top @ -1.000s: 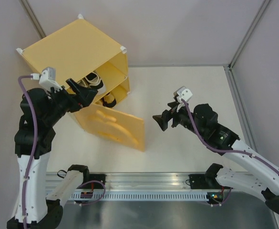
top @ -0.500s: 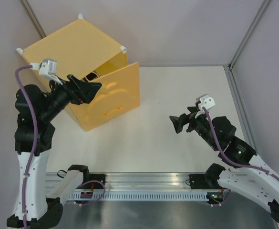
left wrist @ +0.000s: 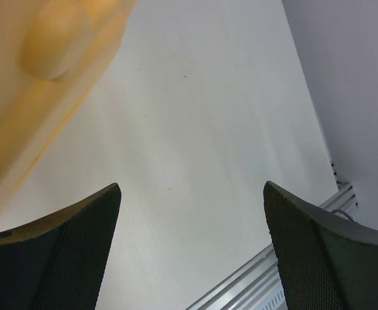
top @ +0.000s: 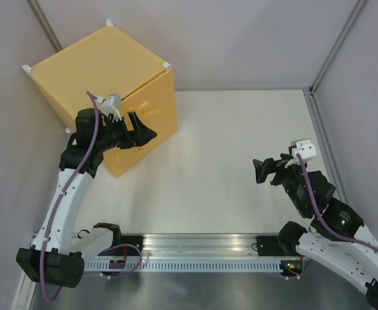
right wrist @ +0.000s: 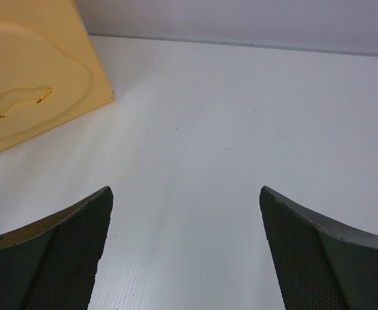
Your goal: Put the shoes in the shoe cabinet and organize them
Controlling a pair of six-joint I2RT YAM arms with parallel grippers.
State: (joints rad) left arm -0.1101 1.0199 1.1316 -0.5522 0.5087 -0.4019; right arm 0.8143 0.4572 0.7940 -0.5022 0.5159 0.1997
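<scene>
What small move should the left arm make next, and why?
Probably draw the left gripper back from the shoe cabinet. Its door looks shut, no shoes show on the table, and this gripper and the right gripper both stand open and empty.

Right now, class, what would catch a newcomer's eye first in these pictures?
The big yellow shoe cabinet in the far left corner stands out first, its embossed door shut. The left gripper hangs open right at that door, while the right gripper hovers open over the white table at right.
</scene>
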